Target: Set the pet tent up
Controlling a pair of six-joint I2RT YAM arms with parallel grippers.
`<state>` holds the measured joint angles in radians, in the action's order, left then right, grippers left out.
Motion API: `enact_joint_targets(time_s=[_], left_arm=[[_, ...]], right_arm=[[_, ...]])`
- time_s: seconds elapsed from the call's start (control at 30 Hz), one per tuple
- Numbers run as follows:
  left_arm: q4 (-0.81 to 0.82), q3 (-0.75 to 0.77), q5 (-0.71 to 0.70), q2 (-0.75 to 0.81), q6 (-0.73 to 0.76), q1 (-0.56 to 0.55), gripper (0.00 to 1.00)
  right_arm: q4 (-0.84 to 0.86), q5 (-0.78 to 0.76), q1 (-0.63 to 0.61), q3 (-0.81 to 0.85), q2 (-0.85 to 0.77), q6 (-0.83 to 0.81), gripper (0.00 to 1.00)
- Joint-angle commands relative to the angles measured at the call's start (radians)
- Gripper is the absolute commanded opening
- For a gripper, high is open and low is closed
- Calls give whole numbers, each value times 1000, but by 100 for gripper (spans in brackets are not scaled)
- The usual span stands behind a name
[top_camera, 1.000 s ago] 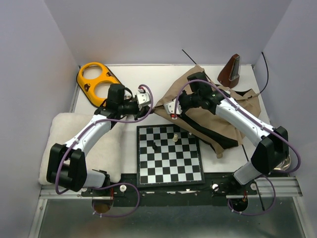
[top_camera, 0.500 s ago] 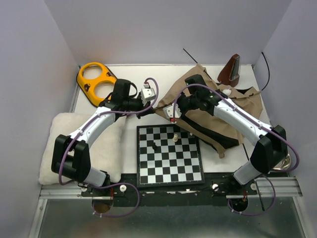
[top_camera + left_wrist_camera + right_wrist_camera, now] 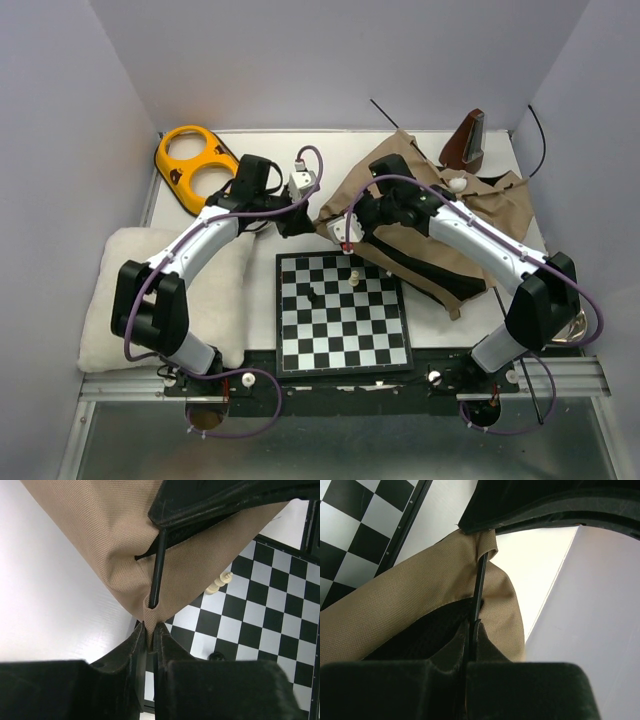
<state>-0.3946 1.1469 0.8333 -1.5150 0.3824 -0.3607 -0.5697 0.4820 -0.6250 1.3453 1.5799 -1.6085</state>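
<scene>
Top external view: on the white table (image 3: 300, 150), from the left, lie an orange two-holed plastic frame (image 3: 195, 165), a fluffy white cushion (image 3: 100, 300) and a black-and-white chessboard (image 3: 340, 320). The tan fabric pet tent (image 3: 500, 205) lies crumpled at the right rear, beside a brown wedge-shaped object (image 3: 468, 140). My left gripper (image 3: 300, 215) and right gripper (image 3: 345, 228) meet at its left corner. The left wrist view shows my fingers pinching the fabric corner tip, where a thin black pole (image 3: 156, 570) ends. The right wrist view shows my jaws clenched on that pole. Pale lilac walls (image 3: 350, 60) enclose the table.
</scene>
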Motion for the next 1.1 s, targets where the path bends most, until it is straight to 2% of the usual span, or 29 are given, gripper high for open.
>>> enact_joint_targets(time_s=[0.0,0.07,0.2,0.43,0.63,0.8,0.97,1.07], left_arm=[[-3,63,44,-25,-73,-18,20],[-7,68,47,-34,-82,-20,21],[3,68,62,-39,-97,-18,29],[27,71,69,-50,-129,-21,30],[-59,80,47,-45,-59,-14,32],[-96,59,67,-8,-1,-7,40],[-102,39,64,4,10,-4,38],[-84,28,52,1,12,-3,31]], right_arm=[[8,-31,-5,-21,9,-28,1],[13,-25,-5,-26,8,-28,1],[19,-11,-8,-34,3,-25,1],[34,-5,-21,-37,6,-11,1],[36,-8,-21,-46,-4,-10,1],[36,-13,-21,-49,-6,-10,1],[34,-11,-21,-44,-6,-4,1],[34,-6,-21,-48,-12,-1,1]])
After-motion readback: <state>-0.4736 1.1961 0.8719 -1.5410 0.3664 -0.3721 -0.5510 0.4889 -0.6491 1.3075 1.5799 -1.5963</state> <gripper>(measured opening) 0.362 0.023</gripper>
